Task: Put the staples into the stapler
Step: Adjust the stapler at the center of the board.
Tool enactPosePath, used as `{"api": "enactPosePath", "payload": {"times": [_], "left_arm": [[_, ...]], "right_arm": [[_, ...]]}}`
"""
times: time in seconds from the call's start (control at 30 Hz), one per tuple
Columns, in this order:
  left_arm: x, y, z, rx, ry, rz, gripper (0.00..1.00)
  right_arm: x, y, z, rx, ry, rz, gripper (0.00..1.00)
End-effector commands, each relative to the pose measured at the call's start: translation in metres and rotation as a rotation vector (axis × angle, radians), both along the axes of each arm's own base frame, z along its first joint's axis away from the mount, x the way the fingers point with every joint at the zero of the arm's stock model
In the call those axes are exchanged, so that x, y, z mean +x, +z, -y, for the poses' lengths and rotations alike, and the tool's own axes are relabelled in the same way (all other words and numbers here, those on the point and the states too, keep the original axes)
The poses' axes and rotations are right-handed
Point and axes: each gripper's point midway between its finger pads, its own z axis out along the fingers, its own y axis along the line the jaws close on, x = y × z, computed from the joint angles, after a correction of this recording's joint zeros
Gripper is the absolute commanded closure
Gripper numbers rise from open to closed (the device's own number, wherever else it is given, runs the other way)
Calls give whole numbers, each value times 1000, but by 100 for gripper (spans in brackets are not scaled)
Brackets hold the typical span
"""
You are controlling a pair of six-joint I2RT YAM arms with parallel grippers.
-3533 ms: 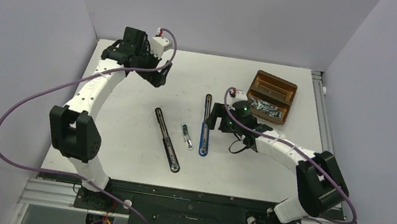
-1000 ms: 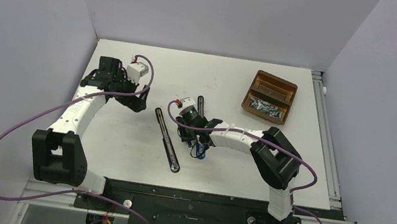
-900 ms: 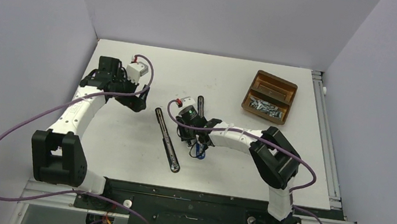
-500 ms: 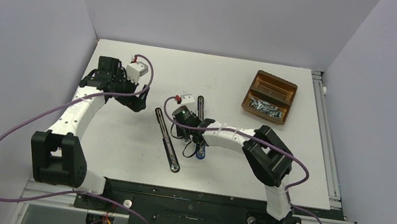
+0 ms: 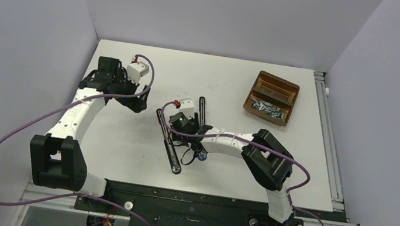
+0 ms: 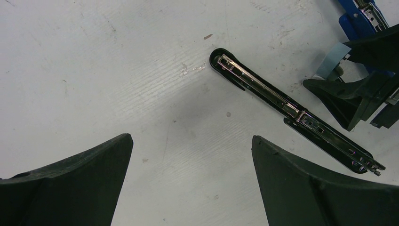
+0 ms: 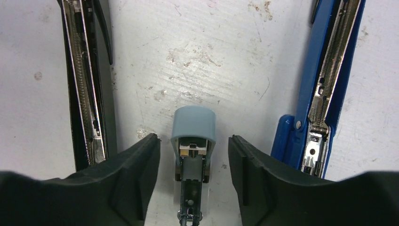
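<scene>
**Right gripper (image 7: 194, 139) astride the small grey-blue stapler (image 7: 193, 123) — staples (image 5: 266, 107) away in the brown tray (image 5: 252, 92).**
The jaws stand apart, one on each side of the stapler's long axis, touching nothing. The staples lie well apart, toward the far right corner of the table (image 5: 308, 164) — likely the right arm's fetch. The left gripper (image 6: 190, 139), spread wide and empty, hovers nearer the left edge.
</scene>
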Motion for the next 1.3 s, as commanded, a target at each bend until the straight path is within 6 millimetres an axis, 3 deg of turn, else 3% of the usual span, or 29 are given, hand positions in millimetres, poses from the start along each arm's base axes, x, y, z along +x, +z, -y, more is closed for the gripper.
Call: {"api": "enactPosePath", "payload": {"times": [0.0,0.1,0.23,0.27,0.4,0.5,0.67,0.8,1.03,1.27], "left_arm": [[5,25,1,-12,-9,92,4],[6,31,0,-14,2,102,4],[12,48,1,-37,40,127,4],[15,52,-8,-39,72,130,4],[23,62,-21,-47,141,126,4],[29,66,-35,-64,210,125,4],[35,79,-66,-152,308,133,4],[40,85,-84,-199,360,144,4],[44,81,-82,-241,372,116,4],[43,83,-74,-283,361,109,4]], "right_arm": [[12,38,-2,55,-38,74,41],[14,53,4,58,-62,100,31],[18,89,8,103,-95,161,18],[17,99,7,120,-93,176,15],[12,127,-13,144,-41,219,14],[8,133,-40,140,51,212,12],[10,112,-82,82,188,109,11],[15,80,-101,20,237,31,11],[33,52,-102,-1,207,-10,14],[37,26,-106,6,207,-48,33]]}}
